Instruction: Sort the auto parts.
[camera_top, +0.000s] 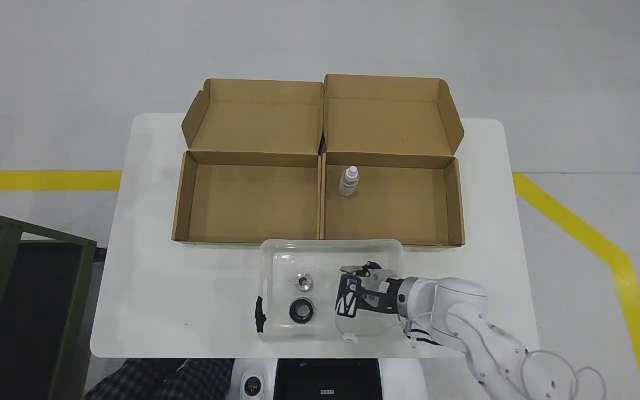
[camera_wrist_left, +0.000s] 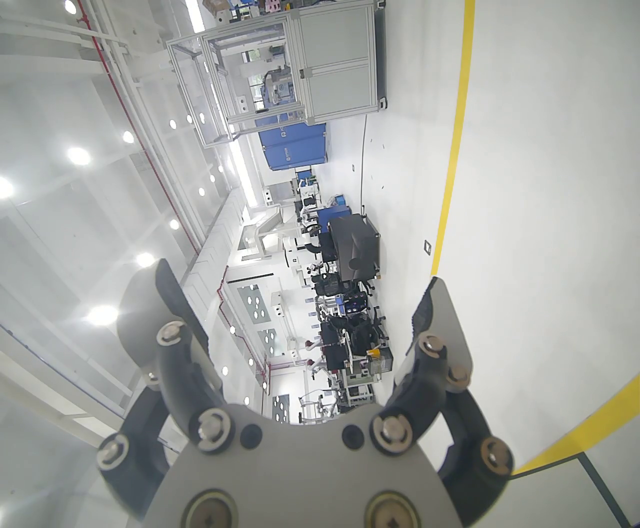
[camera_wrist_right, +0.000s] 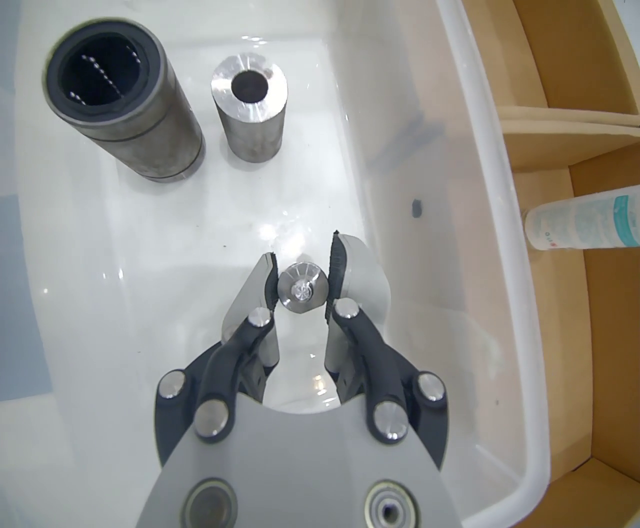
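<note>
A clear plastic bin (camera_top: 270, 258) (camera_wrist_right: 492, 165) sits at the table's front middle. My right gripper (camera_top: 351, 287) (camera_wrist_right: 301, 286) is inside it, shut on a small round silver metal part (camera_wrist_right: 301, 292). Also standing in the bin are a dark linear bearing (camera_wrist_right: 120, 105) (camera_top: 300, 311) and a smaller silver sleeve (camera_wrist_right: 252, 107) (camera_top: 302, 281). Behind the bin lie two open cardboard boxes, the left box (camera_top: 250, 205) bare and the right box (camera_top: 400, 210) with a small white bottle (camera_top: 349, 181) (camera_wrist_right: 585, 222) in it. My left gripper (camera_wrist_left: 300, 300) is open, held off the table and facing the room.
The white table (camera_top: 150, 250) has free room to either side of the bin and boxes. The boxes' lids (camera_top: 265, 120) stand open at the back. A dark cart (camera_top: 40, 300) stands left of the table.
</note>
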